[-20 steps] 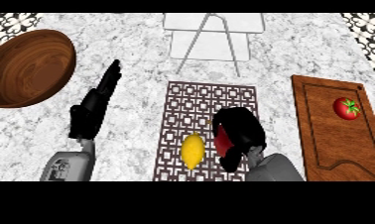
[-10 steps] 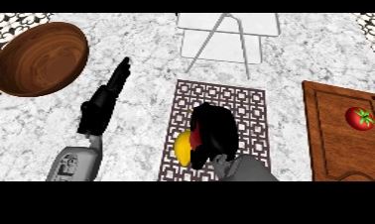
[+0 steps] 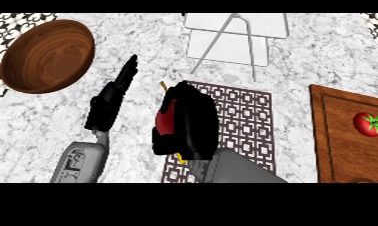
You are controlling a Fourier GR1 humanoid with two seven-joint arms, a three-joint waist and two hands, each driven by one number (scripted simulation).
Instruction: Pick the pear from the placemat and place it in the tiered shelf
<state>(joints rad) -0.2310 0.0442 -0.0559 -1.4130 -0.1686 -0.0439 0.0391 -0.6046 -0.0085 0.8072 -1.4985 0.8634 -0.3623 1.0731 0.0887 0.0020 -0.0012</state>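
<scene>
- Counter (image 3: 140,35) of grey-white marble carries everything.
- Wooden bowl (image 3: 48,56), round and dark, sits at the counter's far left corner.
- Cutting board (image 3: 339,145) of brown wood lies along the right edge.
- Tiered shelf (image 3: 236,25), white with thin wire legs, stands at the far edge, near its middle.
- Placemat (image 3: 247,115), a brown lattice pattern, lies at the counter's centre, just in front of the shelf.
- Right hand (image 3: 190,120) is over the placemat's left edge, its black fingers curled round the pear.
- Left hand (image 3: 111,101) is left of the placemat with fingers straight, pointing toward the far edge and holding nothing.
- Tomato (image 3: 366,123), red, rests on the cutting board.
- Pear (image 3: 162,86) is almost wholly hidden inside the right hand; only thin yellow slivers show at the hand's far and near ends.
</scene>
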